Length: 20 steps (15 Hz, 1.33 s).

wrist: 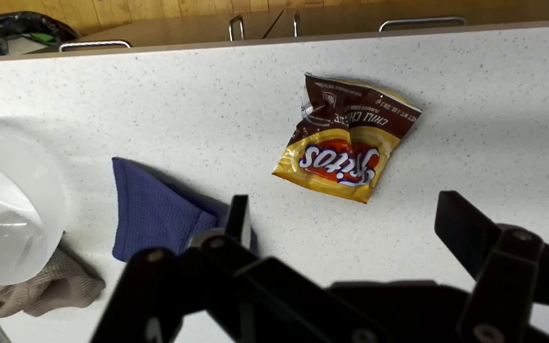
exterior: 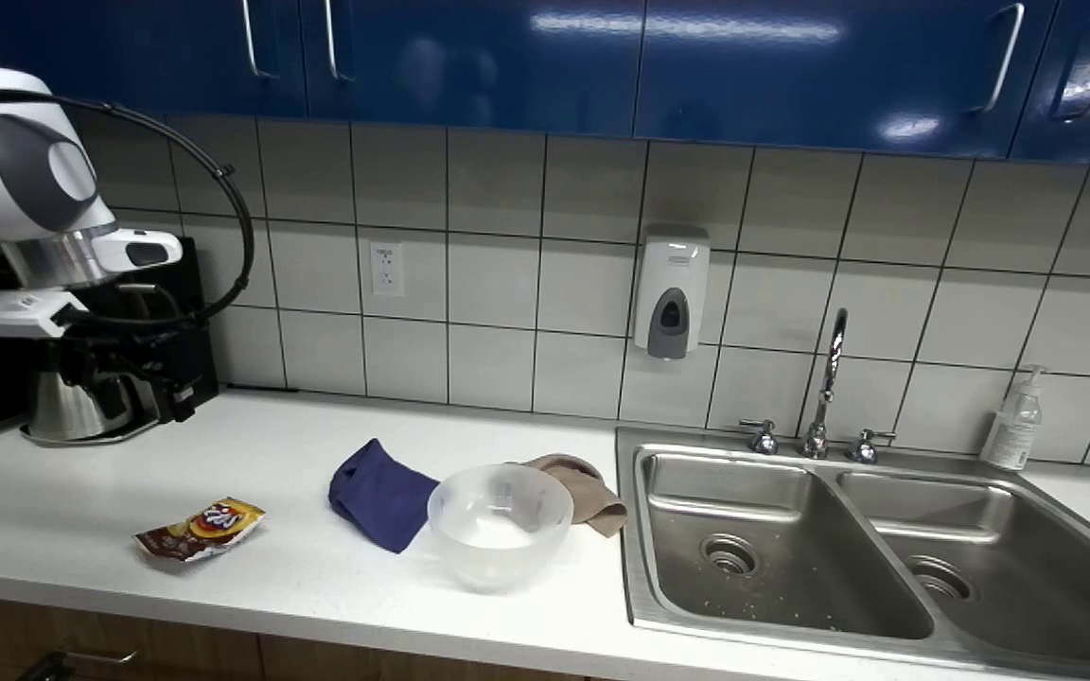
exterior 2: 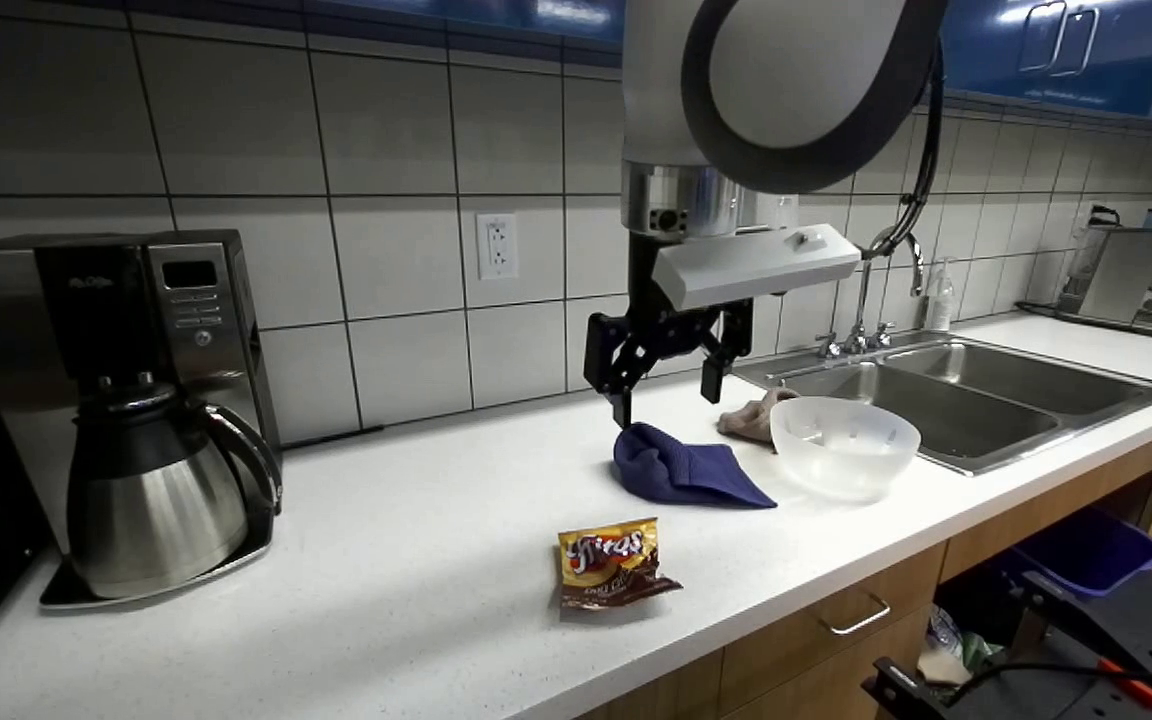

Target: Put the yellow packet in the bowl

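- White kitchen counter [exterior 2: 416, 540] w/ tiled wall [exterior 2: 396, 260].
- Gripper [exterior 2: 667, 397] spread, holding nothing.
- Prob. pre-grasp step.
- Next: shift over yellow/brown pkt [wrist: 346, 143], lower, pinch, carry to bowl [exterior: 500, 530].

glossy, crinkled film on the fritos packet [wrist: 341, 138], and it shines! smooth, frosted-looking plastic for the bowl [exterior 2: 844, 462]. now cloth: rough, textured weave on the blue towel [wrist: 153, 205], nubbly weave on the brown towel [wrist: 62, 283]. satiny metal in the double sink [exterior: 805, 572], mirror-bright metal on the faucet [exterior: 816, 435]! brushed metal round the carafe [exterior 2: 158, 520], matt black on the gripper [exterior 2: 667, 397], high gloss across the blue cabinets [exterior: 469, 76], wood grain on the drawer front [exterior 2: 796, 640].
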Available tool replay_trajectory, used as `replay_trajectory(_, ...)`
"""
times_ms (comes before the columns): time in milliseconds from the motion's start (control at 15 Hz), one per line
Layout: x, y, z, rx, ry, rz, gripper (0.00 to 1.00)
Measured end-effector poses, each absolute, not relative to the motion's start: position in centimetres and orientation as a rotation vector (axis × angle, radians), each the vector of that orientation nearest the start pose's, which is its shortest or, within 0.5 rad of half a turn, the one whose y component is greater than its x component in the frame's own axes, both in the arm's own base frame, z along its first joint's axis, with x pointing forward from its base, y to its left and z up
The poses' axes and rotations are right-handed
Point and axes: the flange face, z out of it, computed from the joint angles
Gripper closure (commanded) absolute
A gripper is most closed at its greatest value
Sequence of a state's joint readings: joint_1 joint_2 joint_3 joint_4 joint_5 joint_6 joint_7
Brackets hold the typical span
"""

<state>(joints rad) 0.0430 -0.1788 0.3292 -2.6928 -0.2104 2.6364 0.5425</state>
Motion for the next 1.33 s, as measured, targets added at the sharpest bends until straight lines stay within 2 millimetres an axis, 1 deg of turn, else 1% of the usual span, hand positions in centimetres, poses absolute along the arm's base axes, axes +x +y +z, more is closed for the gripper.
replay_trajectory(333, 39.1, 14.9, 26.4, -3.239, -0.124, -0.248, 0.0)
replay_trajectory(667, 39.2, 15.2, 23.7, -3.246, -0.245, -0.215, 0.0)
replay_trajectory(1333, 40.6, 16.1, 19.2, -3.276, -0.329, -0.145, 0.0)
